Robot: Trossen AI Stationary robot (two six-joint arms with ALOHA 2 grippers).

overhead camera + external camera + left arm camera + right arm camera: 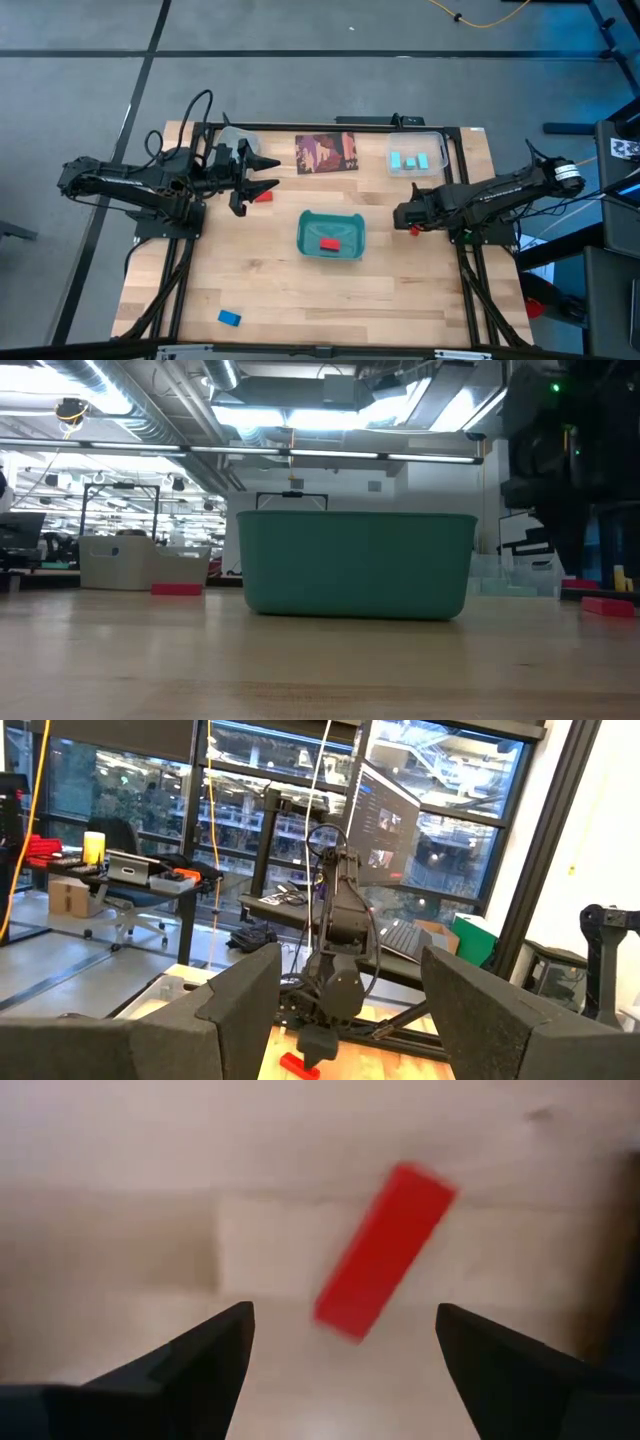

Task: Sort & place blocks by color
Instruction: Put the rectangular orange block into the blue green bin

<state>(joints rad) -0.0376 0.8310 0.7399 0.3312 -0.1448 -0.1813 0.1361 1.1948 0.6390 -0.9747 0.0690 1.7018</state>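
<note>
Now, counter [400, 290]: pale wood, teal tray [331, 236] centred.
Right end effector [408, 226]: jaws apart above red block [385, 1250].
Left end effector [268, 172]: jaws apart, empty.

A pale, light-grained wooden table [400, 290] is seen, framed by dark rails. A teal tray [312, 222] is shown with a red block [330, 244] inside it. A second red block [263, 196] and a third red block [385, 1250] are seen on the wood, and a blue block [229, 318] as well. Light cyan blocks [410, 160] are held in a clear container [440, 150]. A brownish-red printed card [326, 153] is marked with paler figures. Both arms are coloured black.
</note>
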